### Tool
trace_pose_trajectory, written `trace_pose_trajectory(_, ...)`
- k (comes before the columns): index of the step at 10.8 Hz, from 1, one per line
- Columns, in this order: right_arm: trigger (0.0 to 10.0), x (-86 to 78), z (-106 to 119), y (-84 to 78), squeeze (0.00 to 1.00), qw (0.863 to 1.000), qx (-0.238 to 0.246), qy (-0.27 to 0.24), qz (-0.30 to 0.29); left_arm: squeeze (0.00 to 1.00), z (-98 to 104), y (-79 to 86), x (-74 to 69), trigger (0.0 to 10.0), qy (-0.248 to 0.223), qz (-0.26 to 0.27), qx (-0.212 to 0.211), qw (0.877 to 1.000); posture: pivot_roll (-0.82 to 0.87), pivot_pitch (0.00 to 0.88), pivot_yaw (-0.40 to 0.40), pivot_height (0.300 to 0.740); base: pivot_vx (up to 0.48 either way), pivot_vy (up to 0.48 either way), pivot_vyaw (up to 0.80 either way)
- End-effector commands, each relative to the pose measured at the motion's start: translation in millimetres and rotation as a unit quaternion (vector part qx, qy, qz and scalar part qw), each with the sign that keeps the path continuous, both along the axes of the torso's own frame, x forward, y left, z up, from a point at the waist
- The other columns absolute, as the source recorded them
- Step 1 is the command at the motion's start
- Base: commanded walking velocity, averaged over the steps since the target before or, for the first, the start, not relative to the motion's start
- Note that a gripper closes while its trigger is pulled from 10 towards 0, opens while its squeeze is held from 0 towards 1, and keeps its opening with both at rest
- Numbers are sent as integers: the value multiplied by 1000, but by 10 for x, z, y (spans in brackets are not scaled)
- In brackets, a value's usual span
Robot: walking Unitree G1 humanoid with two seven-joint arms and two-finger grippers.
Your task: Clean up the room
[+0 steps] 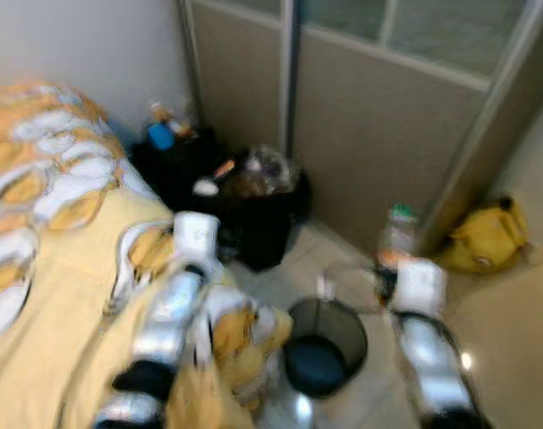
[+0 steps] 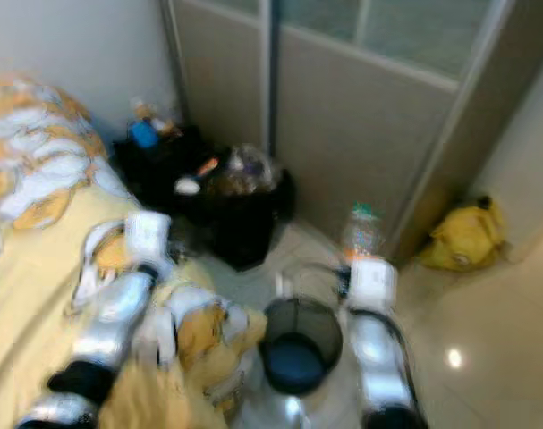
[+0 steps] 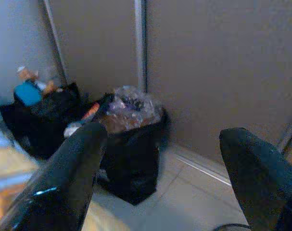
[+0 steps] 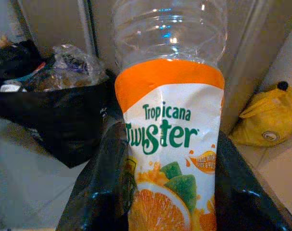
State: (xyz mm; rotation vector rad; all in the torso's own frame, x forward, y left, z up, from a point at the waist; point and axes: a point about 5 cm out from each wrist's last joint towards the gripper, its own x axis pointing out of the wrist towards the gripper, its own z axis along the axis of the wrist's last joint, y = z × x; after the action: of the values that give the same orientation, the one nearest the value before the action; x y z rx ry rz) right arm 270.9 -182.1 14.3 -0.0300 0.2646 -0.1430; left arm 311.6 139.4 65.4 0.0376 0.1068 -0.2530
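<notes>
A bed (image 1: pixel 47 295) with a yellow, orange and white patterned cover takes up the left side, from about nine o'clock down to seven. The left pincer (image 3: pixel 160 163) is raised over the bed's near edge, its two black fingers (image 3: pixel 69 178) spread wide with nothing between them, aimed at the corner of the room. In that corner, at about eleven o'clock, a dark bag (image 1: pixel 168 161) sits against the wall with a blue item (image 1: pixel 160 135) and other bits on top, too blurred to name. Just beside it, toward twelve o'clock, stands a black rubbish bag (image 1: pixel 258 219) stuffed with crumpled clear plastic (image 3: pixel 131 103) and scraps, right up against the grey panelled wall (image 1: pixel 360 143).

On the pale tiled floor (image 1: pixel 508 349) at six o'clock stands a round black mesh bin (image 1: pixel 325 344), close to the bed's corner and between the two silver arms. The right pincer (image 4: pixel 170 192), at about four o'clock and just right of the bin, grips a clear plastic bottle (image 4: pixel 170 120) with an orange and white Tropicana Twister label, held upright above the floor, the black fingers pressed to both sides of the label.

Farther right, at two o'clock, a yellow bag (image 1: pixel 486 237) slumps on the floor against the wall, well apart from the bin.
</notes>
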Motion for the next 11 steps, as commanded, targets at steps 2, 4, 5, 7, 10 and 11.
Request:
trace_pose_trajectory(2,10000,43,-73,-325,0,994,21,47,-91,0,96,-270,22,10000,14,-130,53,990,55,0,76,740,0,0,0)
trace_pose_trajectory(4,10000,99,-183,-355,0,987,64,103,-105,0,615,-344,-45,10000,-38,-305,157,939,126,12,127,740,0,0,0)
trace_pose_trajectory(5,10000,103,-204,-324,0,986,75,111,-99,0,751,-441,-175,10000,-42,-351,161,921,143,31,129,740,0,0,0)
trace_pose_trajectory(7,10000,120,-247,-252,0,983,90,140,-81,0,815,-581,-633,10000,0,-446,158,881,193,155,114,740,0,0,0)
trace_pose_trajectory(10,10000,118,-253,-321,0,981,52,159,-96,0,954,-299,-816,10000,55,-409,158,897,307,285,123,740,0,0,0)
trace_pose_trajectory(11,10000,141,-233,-318,0,982,57,153,-98,0,990,-125,-928,10000,77,-379,170,906,349,333,136,740,0,0,0)
